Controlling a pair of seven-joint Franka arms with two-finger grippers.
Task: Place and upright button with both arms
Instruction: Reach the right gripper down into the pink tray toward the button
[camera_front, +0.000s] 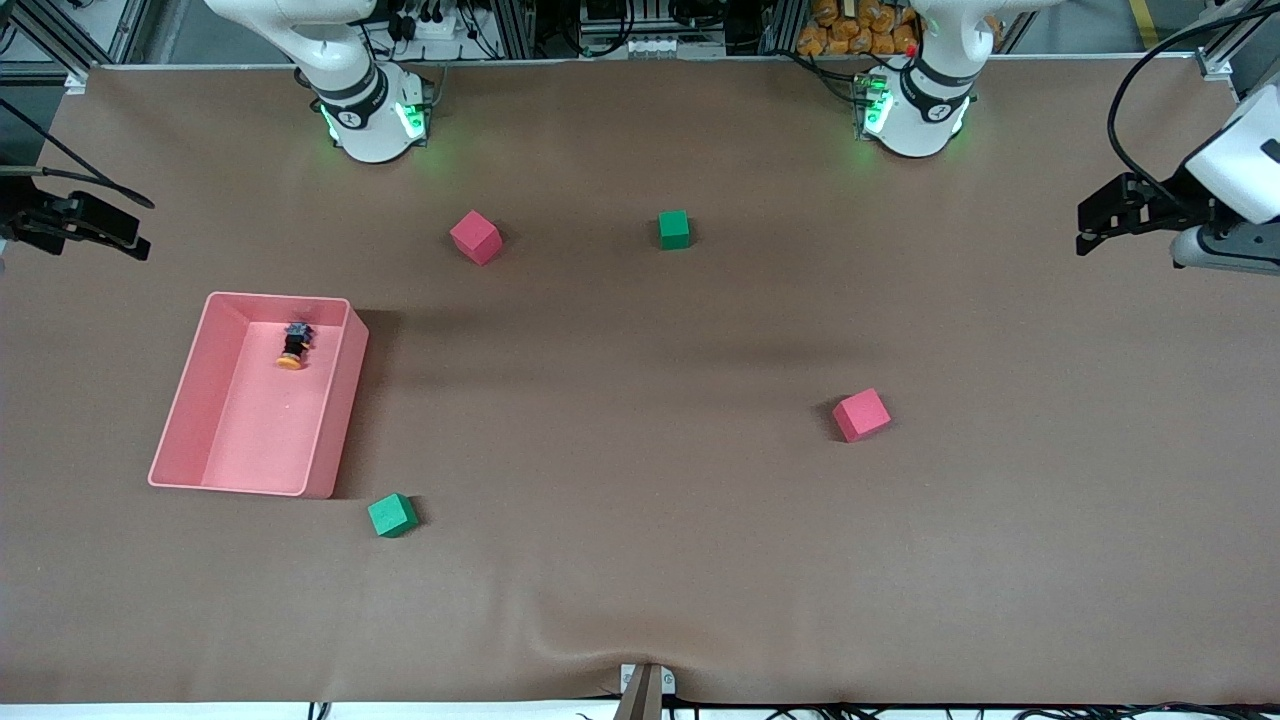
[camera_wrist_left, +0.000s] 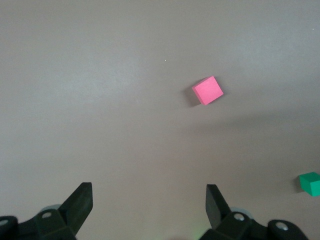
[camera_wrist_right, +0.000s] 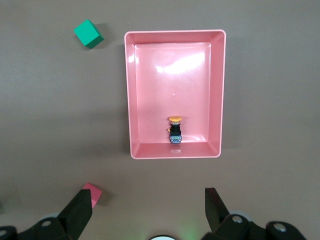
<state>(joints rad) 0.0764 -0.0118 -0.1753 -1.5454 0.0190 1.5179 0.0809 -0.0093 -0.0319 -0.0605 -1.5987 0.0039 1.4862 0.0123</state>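
Inside the pink bin (camera_front: 200, 400), at the end nearer the robot bases, the button (camera_front: 293, 346) lies on its side, orange cap pointing toward the front camera, black body close to the bin's end wall. Right gripper (camera_wrist_right: 147, 207) hangs high over the table just beside that end of the bin, jaws spread wide, holding nothing. Left gripper (camera_wrist_left: 147, 205) is likewise wide open and empty, over bare mat at the left arm's end, with a pink cube (camera_wrist_left: 208, 90) and a green cube (camera_wrist_left: 311, 183) in its wrist view.

Handling, my read: you've got a small, light, rigid plastic part, not fragile but easy to flick or roll. Pinch across the squarish black body, not the rounded cap, which likely slips. Wall clearance looks tight, so come straight down.
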